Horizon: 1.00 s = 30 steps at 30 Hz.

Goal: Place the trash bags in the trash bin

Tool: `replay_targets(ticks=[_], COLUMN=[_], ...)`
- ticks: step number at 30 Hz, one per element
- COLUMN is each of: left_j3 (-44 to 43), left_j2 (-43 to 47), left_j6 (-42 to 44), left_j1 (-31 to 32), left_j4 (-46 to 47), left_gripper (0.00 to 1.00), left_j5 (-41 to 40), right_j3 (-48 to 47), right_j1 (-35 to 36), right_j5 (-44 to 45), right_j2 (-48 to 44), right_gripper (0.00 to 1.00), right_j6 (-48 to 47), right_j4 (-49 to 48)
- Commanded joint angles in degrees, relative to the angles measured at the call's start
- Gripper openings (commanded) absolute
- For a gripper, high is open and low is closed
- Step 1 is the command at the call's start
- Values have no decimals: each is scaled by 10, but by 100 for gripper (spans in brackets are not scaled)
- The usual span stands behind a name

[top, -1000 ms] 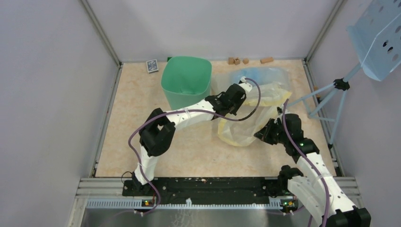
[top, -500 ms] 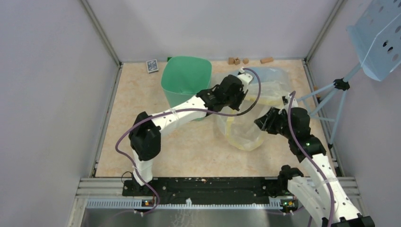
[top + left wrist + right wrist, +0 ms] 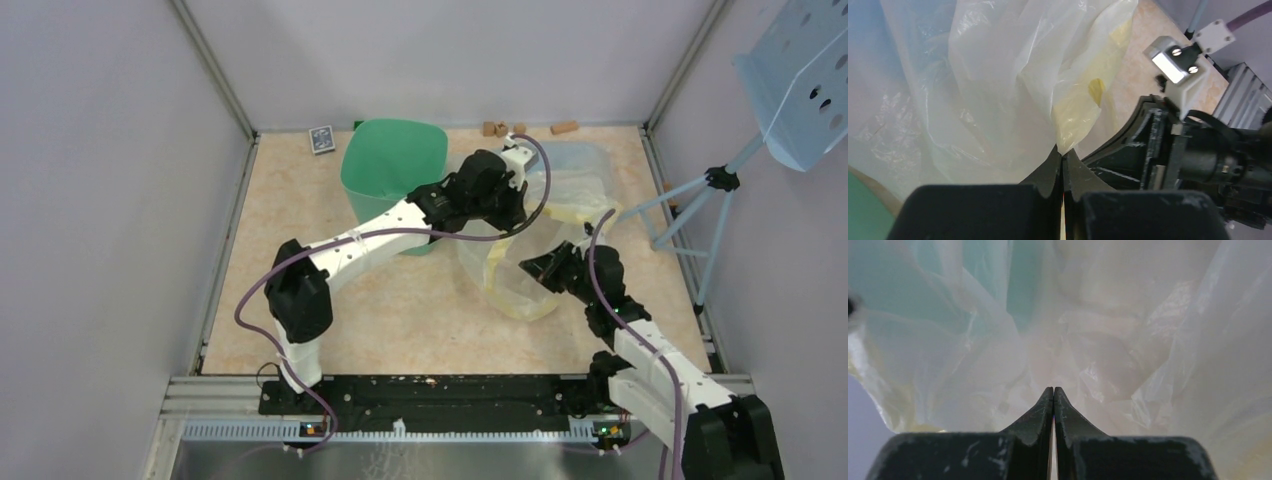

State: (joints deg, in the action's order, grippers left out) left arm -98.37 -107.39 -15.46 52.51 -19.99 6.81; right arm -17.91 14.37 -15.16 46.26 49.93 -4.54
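The left gripper pinches the clear bag [image 3: 520, 285] on its yellowish edge; the right gripper [image 3: 1053, 392] is shut and empty, in front of its film. The blue bag [image 3: 566, 158] shows faintly through it, at the left gripper's 1 o'clock; the bin [image 3: 393, 170] stands at its 10 o'clock.

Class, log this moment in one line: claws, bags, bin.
left claw: shut on clear bag | right claw: shut, empty | blue bag: seen through clear bag, outside bin | bin: upright

Light: bright, even, you see only soft shadows | wrist views: clear bag [image 3: 1148, 340] overexposed, hazy toward 12 o'clock
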Motion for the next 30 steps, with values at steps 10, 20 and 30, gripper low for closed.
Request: replay_targets(ticks=[10, 20, 30], left_j3=[37, 44, 71], left_j2=[46, 80, 124], left_j6=[-48, -50, -20], left_j1=[-3, -3, -3], left_j4=[85, 49, 22], left_gripper=[0, 0, 0], left_j5=[99, 80, 40], right_j3=[42, -62, -139], right_j1=[80, 92, 44], right_j5=[19, 98, 145], right_j2=[188, 340, 396], right_gripper=[0, 13, 73], right_j6=[162, 187, 246], right_j4=[-320, -348, -342])
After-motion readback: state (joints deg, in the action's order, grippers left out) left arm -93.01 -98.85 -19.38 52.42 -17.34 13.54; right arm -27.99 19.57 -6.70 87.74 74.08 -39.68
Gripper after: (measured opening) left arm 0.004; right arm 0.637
